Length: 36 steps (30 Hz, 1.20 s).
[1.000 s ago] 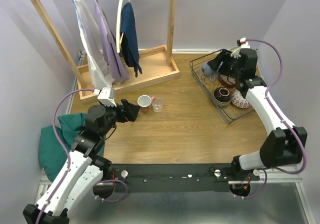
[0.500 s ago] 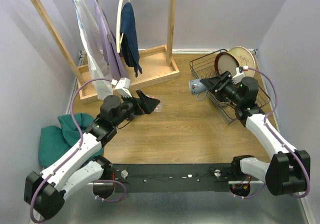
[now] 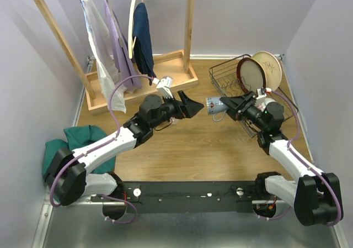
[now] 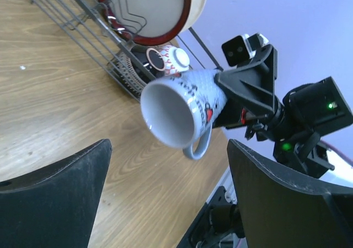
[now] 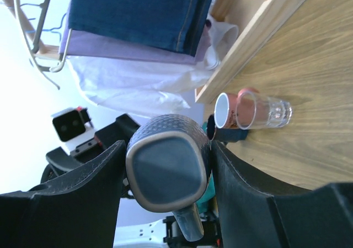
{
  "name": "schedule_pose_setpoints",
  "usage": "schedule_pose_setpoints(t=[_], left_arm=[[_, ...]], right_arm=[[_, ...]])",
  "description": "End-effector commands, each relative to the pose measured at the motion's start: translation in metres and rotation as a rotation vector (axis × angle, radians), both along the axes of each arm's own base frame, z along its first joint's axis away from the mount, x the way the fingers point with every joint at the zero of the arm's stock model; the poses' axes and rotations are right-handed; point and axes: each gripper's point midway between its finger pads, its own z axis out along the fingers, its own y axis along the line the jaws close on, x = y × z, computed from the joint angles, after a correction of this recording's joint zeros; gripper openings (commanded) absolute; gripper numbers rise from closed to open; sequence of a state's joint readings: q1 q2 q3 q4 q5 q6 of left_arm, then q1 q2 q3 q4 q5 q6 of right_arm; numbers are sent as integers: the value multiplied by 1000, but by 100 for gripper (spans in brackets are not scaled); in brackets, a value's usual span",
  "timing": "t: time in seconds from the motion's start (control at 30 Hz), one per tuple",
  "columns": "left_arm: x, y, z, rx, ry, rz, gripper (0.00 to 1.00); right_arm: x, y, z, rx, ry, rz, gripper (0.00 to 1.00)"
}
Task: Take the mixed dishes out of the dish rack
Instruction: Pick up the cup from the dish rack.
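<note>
My right gripper is shut on a blue-grey patterned mug and holds it on its side above the table, left of the dish rack. In the right wrist view the mug's base sits between my fingers. My left gripper is open and empty, facing the mug's mouth a short way off. The rack holds the red-rimmed plate, the twig-mark plate and small patterned bowls. A pink mug and a clear glass stand on the table.
A wooden clothes rack with hanging garments stands at the back left. A green cloth lies at the table's left edge. The pink mug and glass are hidden behind my left arm in the top view.
My right gripper has carried the blue-grey mug out of the rack and leftward. My left arm has swung right from the pink mug and glass towards the held mug.
</note>
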<state>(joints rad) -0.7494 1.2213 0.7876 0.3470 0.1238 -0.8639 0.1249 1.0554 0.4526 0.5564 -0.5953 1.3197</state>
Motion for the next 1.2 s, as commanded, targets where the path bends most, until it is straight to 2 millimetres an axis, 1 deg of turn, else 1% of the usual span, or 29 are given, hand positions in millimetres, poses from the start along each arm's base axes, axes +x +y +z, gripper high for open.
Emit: schedule_pose_setpoints(t=[0.0, 0.13, 0.2, 0.23, 0.27, 0.3, 0.33, 0.37, 0.43, 0.47, 0.53, 0.57, 0.63, 0.67, 0.7, 0.73, 0.77, 0.8, 0.83, 0.87, 0.9, 0.93, 0.97, 1.0, 1.03, 1.07, 1.1, 1.13, 1.17], left_arm=[[3, -28, 21, -93, -17, -45, 92], [-3, -46, 22, -122, -5, -88, 86], [-4, -52, 21, -132, -4, -104, 82], [-4, -56, 24, -139, -6, -113, 80], [-7, -60, 23, -144, 2, -127, 76], [-8, -64, 18, -141, 15, -140, 74], [-8, -67, 21, -153, 9, -147, 71], [-10, -69, 21, -165, 19, -156, 63], [-10, -72, 23, -185, 16, -163, 53], [-11, -73, 25, -192, 13, -165, 43], [-11, -73, 25, -193, 10, -164, 35], [-11, -73, 25, -192, 8, -164, 24], [-12, -72, 25, -193, 4, -162, 15], [-12, -71, 23, -190, 4, -159, 4], [-12, -70, 26, -194, -4, -154, 1], [-12, -68, 23, -182, -9, -149, 0], [-11, -67, 24, -175, -17, -139, 0], [-10, -64, 26, -168, -27, -132, 0], [-10, -62, 21, -131, -34, -127, 0], [-9, -60, 21, -117, -41, -119, 0], [-9, -58, 23, -104, -52, -117, 0], [-9, -56, 18, -74, -43, -114, 0], [-6, -52, 17, -44, -63, -105, 0], [-5, -48, 19, -25, -72, -89, 0], [-5, -44, 7, 28, -46, -82, 0], [-3, -41, 7, 67, -70, -78, 0], [0, -34, 8, 94, -74, -53, 0], [-2, -27, -7, 167, -39, -44, 0], [-1, -23, -6, 197, -42, -35, 0]], right_arm=[[-17, 9, 23, 83, -70, 62, 3], [-21, 12, 19, 83, -64, 77, 3], [-21, 13, 17, 89, -57, 77, 3], [-21, 13, 17, 89, -58, 77, 3], [-22, 14, 16, 91, -54, 83, 3], [-22, 14, 16, 93, -54, 85, 3], [-22, 15, 16, 93, -55, 90, 3], [-22, 15, 15, 93, -52, 91, 3], [-22, 16, 13, 91, -48, 92, 3], [-23, 16, 13, 90, -48, 94, 3], [-22, 15, 9, 89, -37, 90, 3], [-23, 16, 9, 89, -36, 93, 3], [-23, 16, 5, 81, -30, 93, 6], [-23, 16, 4, 78, -27, 94, 11], [-22, 16, 3, 72, -28, 91, 14], [-22, 16, 1, 66, -23, 92, 18], [-22, 15, 1, 63, -24, 88, 29], [-22, 15, -1, 56, -25, 89, 35], [-22, 15, -2, 49, -22, 86, 41], [-21, 15, -1, 43, -24, 83, 53], [-20, 15, -3, 26, -32, 83, 59], [-20, 15, -6, 12, -22, 85, 64], [-18, 15, -3, -1, -30, 84, 72], [-17, 15, -4, -33, -49, 84, 76], [-17, 14, -9, -57, -26, 84, 81], [-16, 14, -10, -79, -28, 83, 89], [-11, 12, -4, -125, -69, 74, 94], [-11, 11, -12, -160, -31, 74, 98], [-9, 10, -11, -188, -35, 72, 100]])
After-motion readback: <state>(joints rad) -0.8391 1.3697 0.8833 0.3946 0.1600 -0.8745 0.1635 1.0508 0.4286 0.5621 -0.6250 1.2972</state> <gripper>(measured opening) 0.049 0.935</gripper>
